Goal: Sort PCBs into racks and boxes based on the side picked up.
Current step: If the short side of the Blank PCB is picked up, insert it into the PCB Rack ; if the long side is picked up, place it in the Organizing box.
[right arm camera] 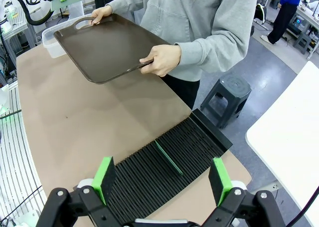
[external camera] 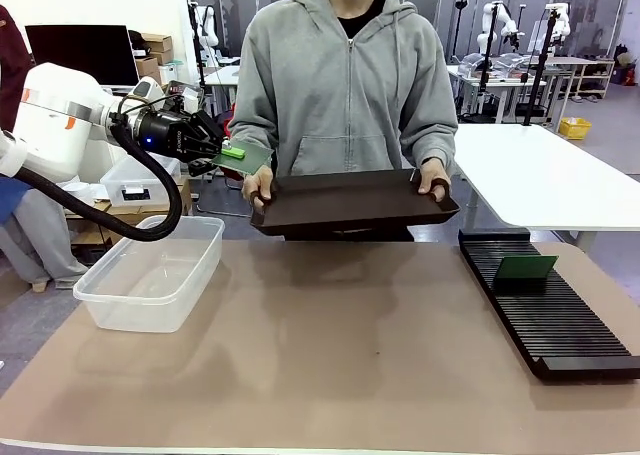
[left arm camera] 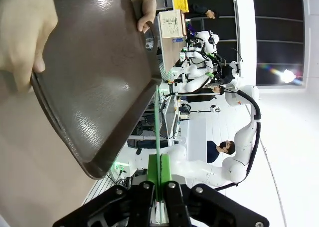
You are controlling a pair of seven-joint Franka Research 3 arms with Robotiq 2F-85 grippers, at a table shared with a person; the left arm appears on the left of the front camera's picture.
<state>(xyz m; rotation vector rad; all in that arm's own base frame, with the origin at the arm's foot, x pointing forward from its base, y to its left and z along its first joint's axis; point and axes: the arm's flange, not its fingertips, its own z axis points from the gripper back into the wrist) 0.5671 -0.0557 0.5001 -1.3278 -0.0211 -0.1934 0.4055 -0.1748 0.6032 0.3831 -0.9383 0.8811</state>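
Front view: brown table (external camera: 330, 365) bears rack (external camera: 555, 315); white tables (external camera: 550, 170) behind.

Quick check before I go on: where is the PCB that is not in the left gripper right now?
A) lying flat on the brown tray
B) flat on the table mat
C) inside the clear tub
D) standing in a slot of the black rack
D: the second PCB stands on edge in a slot of the black rack, seen also from the right wrist, while the left gripper is shut on the other PCB beside the tray.

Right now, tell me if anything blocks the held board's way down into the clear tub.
Nothing visible does. The left gripper holds the board past the tub's far right corner, close beside the person's tray.
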